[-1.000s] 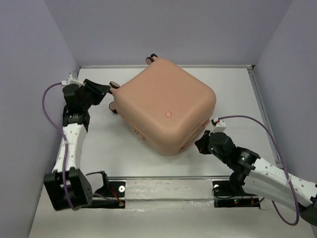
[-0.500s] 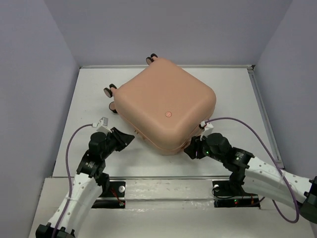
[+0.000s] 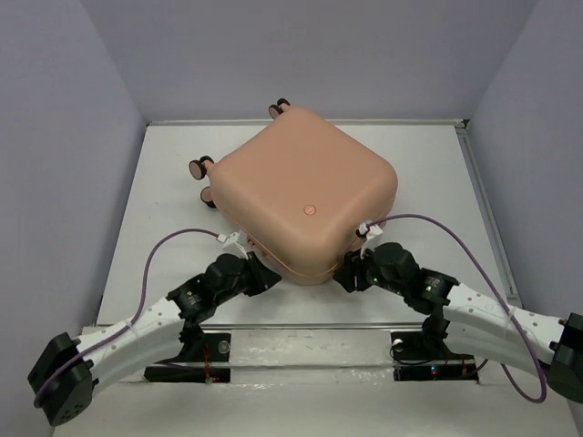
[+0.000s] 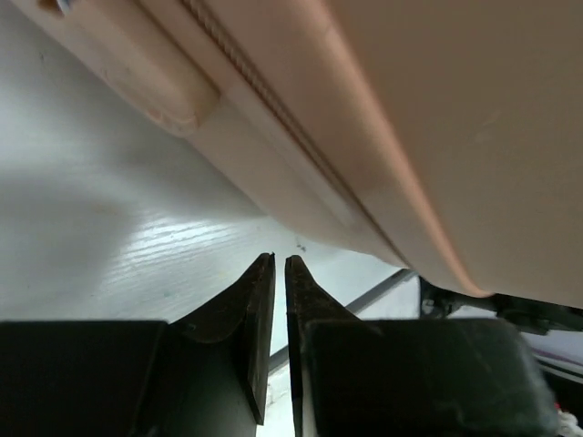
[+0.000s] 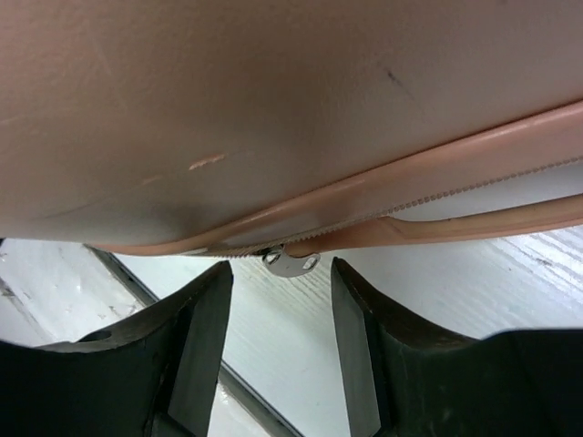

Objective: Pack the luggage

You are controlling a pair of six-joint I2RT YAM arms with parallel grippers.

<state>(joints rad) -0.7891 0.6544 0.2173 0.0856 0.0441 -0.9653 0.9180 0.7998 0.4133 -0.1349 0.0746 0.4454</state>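
Observation:
The luggage [image 3: 305, 196], a peach-pink hard-shell suitcase, lies closed on the white table [image 3: 428, 164], round mark up. My left gripper [image 3: 273, 276] sits low at its near-left edge. In the left wrist view the fingers [image 4: 280, 259] stand almost together with only a thin slit and nothing between them, just below the shell [image 4: 437, 109] and its zip seam [image 4: 264, 91]. My right gripper [image 3: 344, 276] is at the near-right corner. In the right wrist view it [image 5: 281, 269] stands open, and a small metal zipper pull [image 5: 291, 263] hangs from the seam just beyond the fingertips.
Small peach-capped wheels stick out at the suitcase's left [image 3: 200, 167] and back [image 3: 278, 107]. A metal rail [image 3: 310, 326] runs along the table's near edge by the arm bases. Purple walls close in the left, back and right sides.
My left arm swung from the wheels at the far left to the suitcase's near-left edge while its jaws narrowed. My right gripper moved left to the corner and opened.

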